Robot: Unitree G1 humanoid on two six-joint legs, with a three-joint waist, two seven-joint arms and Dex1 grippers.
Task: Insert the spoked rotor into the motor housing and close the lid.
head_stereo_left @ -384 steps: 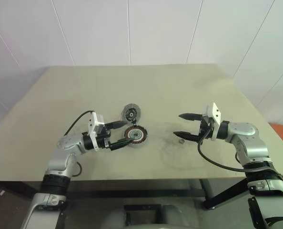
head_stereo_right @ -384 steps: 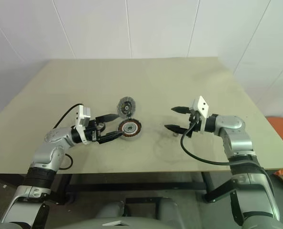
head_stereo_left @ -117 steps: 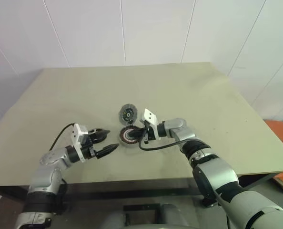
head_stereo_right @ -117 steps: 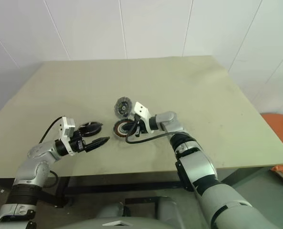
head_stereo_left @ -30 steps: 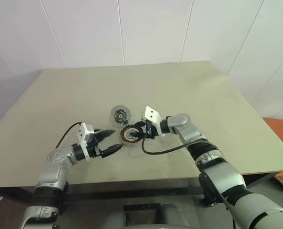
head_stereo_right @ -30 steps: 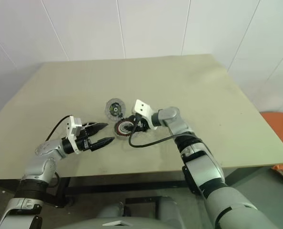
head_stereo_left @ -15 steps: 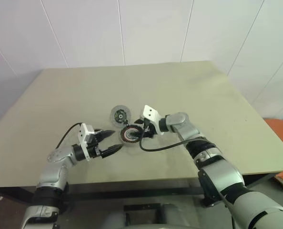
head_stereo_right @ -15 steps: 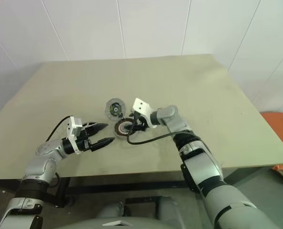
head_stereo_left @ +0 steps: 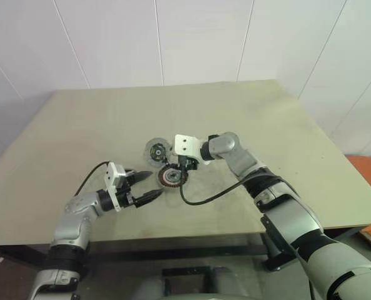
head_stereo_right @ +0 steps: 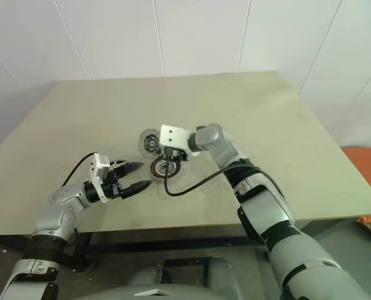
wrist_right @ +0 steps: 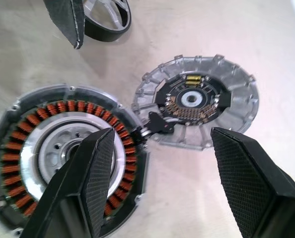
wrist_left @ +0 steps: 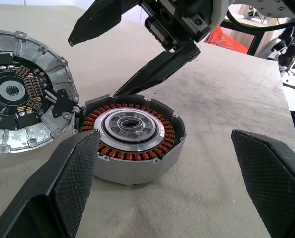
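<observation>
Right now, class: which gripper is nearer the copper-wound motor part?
Right. The right gripper hangs open directly over the copper-wound motor part; the left gripper waits open beside it, apart.

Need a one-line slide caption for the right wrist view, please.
Open right gripper hovers over the copper-wound motor housing, its cabled lid lying open alongside on the table.

Your table and the room around it
You have a wide, flat tan table (head_stereo_left: pixel 285 119) with a white wall (head_stereo_left: pixel 198 37) of big panels right behind its far edge, and past its right side, down low, you can see an orange thing (head_stereo_left: pixel 370 165).
</observation>
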